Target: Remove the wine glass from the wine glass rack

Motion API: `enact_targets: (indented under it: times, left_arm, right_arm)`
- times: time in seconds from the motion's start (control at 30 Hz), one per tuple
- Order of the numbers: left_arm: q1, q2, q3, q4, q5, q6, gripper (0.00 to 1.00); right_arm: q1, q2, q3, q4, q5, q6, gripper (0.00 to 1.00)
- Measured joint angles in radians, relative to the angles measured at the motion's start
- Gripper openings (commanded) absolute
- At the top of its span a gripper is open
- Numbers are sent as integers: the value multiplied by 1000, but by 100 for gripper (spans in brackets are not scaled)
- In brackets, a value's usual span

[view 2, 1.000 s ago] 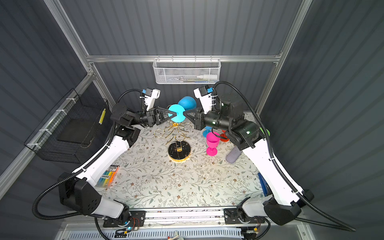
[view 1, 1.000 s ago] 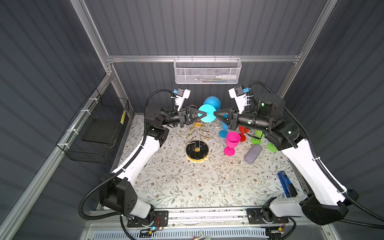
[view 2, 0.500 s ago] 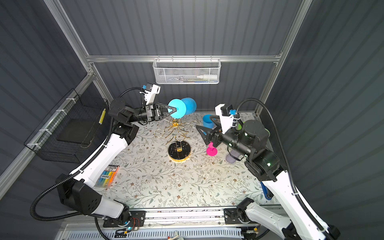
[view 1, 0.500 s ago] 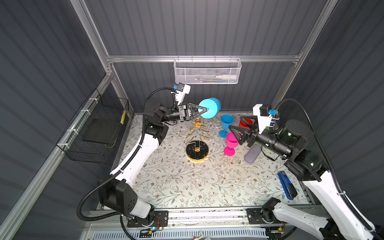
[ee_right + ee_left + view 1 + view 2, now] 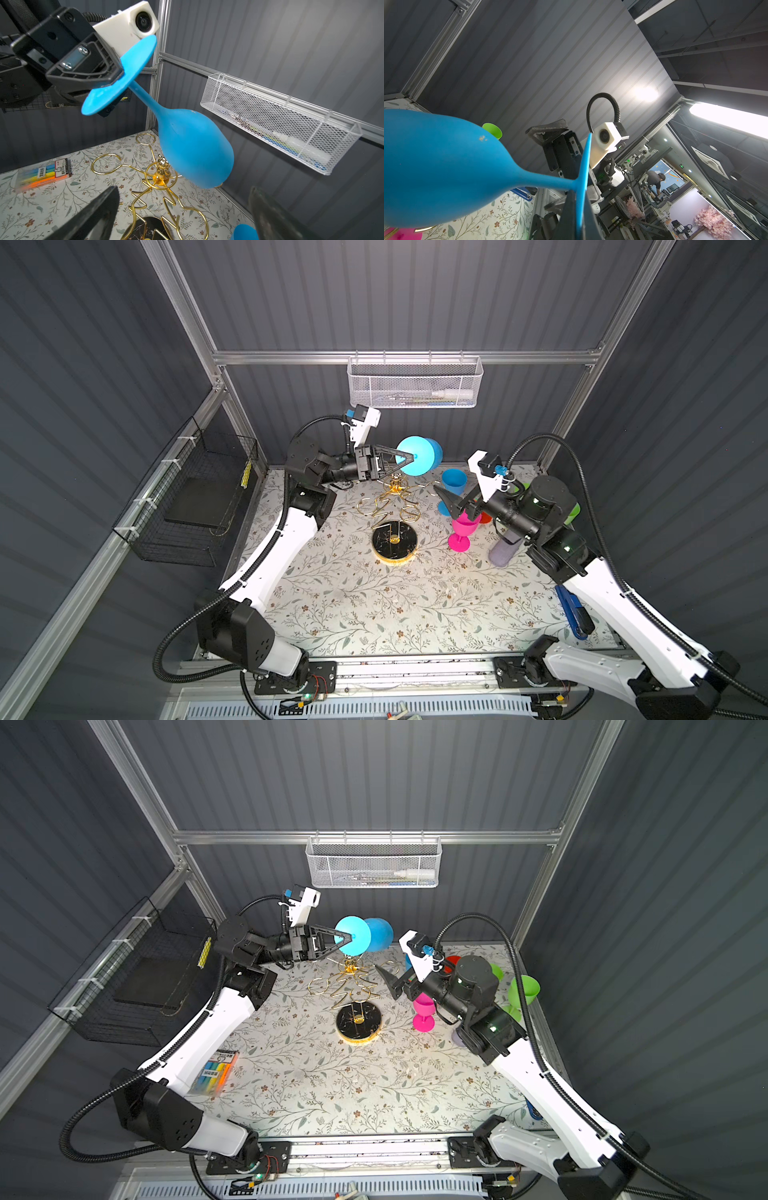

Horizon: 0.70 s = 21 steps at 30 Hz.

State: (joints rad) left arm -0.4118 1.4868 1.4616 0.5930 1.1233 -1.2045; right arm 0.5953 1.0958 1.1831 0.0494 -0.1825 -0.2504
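A pink goblet (image 5: 460,533) stands upright on the floral-patterned surface (image 5: 374,605), near a blue goblet (image 5: 454,483) toward the back wall. A grey cylinder (image 5: 502,551) lies on its side to the pink goblet's right, and a green goblet (image 5: 523,989) sits at the right edge. A blue tool (image 5: 573,614) lies along that edge. A pack of coloured highlighters (image 5: 214,1071) lies at the left. A white mesh basket (image 5: 411,389) hangs on the back rail, a black wire basket (image 5: 174,547) on the left wall.
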Motion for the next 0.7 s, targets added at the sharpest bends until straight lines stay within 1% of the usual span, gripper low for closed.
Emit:
enact_targets:
  times: [0.13, 0.43, 0.7]
  left_arm:
    - [0, 0, 0, 6, 0, -13, 0]
    - [0, 0, 2, 32, 3, -41, 0]
    - [0, 0, 4, 58, 4, -70, 0]
  right_arm:
    - [0, 62, 4, 63, -5, -36, 99]
    - [0, 190, 44, 150, -4, -63, 99]
    - [0, 249, 93, 222, 8, -65, 99]
